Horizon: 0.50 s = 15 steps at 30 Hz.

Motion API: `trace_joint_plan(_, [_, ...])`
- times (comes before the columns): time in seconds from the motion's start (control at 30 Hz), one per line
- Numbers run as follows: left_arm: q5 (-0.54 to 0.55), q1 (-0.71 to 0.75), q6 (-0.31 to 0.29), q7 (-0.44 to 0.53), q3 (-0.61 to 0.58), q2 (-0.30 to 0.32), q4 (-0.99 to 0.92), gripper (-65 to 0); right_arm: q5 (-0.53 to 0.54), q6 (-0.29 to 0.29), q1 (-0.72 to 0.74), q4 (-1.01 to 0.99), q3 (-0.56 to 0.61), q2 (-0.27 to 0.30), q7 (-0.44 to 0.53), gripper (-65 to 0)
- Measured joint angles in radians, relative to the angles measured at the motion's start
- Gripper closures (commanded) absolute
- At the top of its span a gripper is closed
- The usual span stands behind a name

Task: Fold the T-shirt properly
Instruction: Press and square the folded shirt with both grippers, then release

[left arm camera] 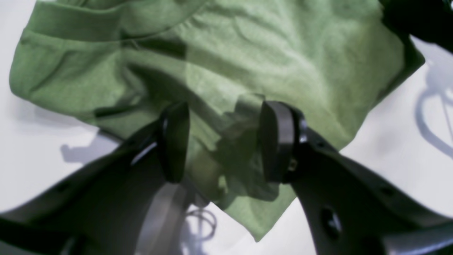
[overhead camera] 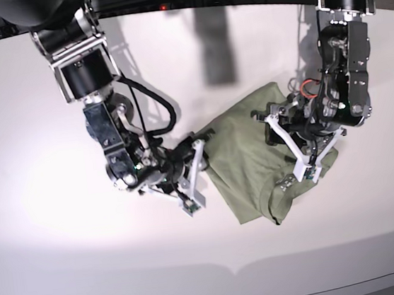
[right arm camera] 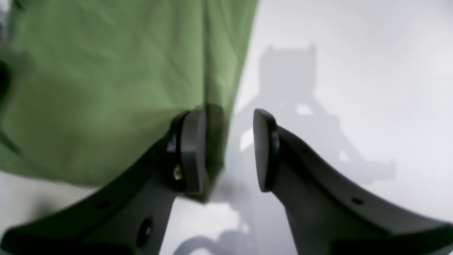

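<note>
On the white counter (overhead camera: 49,228), right of centre in the base view, lies the T-shirt (overhead camera: 255,158), green, wrinkled and partly folded into a compact shape. Left gripper (left arm camera: 224,141): open, jaws spread over a corner of the shirt, with creased cloth visible between the two pads; whether the pads touch the cloth cannot be told. A sleeve with its hem shows at upper left in the left wrist view. Right gripper (right arm camera: 226,150): open at the shirt's straight side edge, one pad (right arm camera: 193,148) over the cloth at that edge, the other over bare counter, nothing clamped between them. In the base view the right gripper (overhead camera: 193,176) sits at the shirt's left edge and the left gripper (overhead camera: 293,147) at its right side, each arm angled down toward the cloth
</note>
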<state>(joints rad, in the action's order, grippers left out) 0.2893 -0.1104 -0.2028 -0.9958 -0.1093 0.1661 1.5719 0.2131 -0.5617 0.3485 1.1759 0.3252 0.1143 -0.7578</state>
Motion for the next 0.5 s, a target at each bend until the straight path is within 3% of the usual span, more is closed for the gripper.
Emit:
trace_joint_plan(0.13, [-0.030, 0.020, 0.000, 0.002, 0.000, 0.000, 0.000, -31.6, 0.059, -0.046, -0.038, 0.004, 0.100, 0.095, 0.029, -22.7])
trace_joint_plan(0.23, [-0.073, 0.036, 0.000, 0.002, 0.000, 0.000, 0.000, -31.6, 0.080, -0.048, -0.044, 0.021, 0.161, 0.130, 0.037, -22.7])
trace_joint_plan(0.5, [-0.091, 0.035, 0.000, 0.002, 0.000, 0.001, 0.000, -31.6, 0.083, -0.045, -0.146, 0.122, 0.193, 0.129, 0.043, -22.7])
